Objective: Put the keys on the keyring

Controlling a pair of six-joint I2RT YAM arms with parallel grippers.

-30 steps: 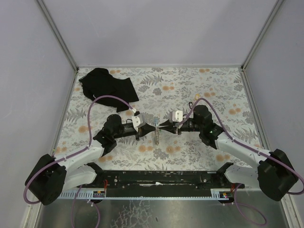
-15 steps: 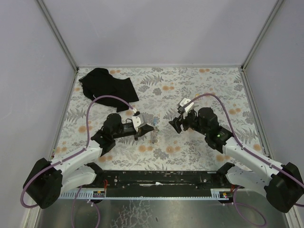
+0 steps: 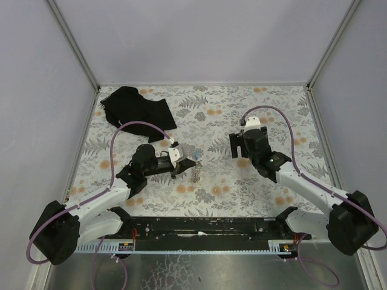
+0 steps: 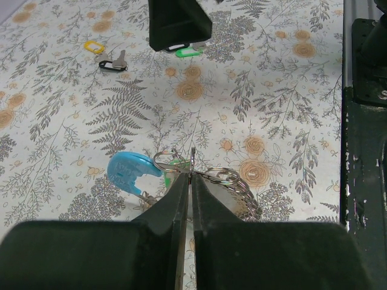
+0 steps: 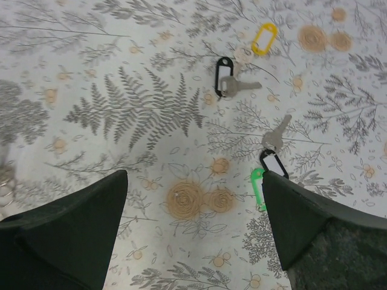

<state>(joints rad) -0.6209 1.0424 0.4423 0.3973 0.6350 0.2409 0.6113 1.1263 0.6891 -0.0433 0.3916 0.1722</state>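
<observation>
Moving down and a little to the right, my right claw now gapes wide above the keys, which lie loose on the table. My left claw is clamped tight on the keyring, near mid-table.

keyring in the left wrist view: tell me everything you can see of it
The keyring has a light-blue, plastic-looking curved tag with a notch in its edge, joined to thin silver metal rings and a short chain of loops. A bit of green shows at the rings. The left gripper has its fingers shut on one upright ring, over the table. Whether it rests there is unclear.
</observation>
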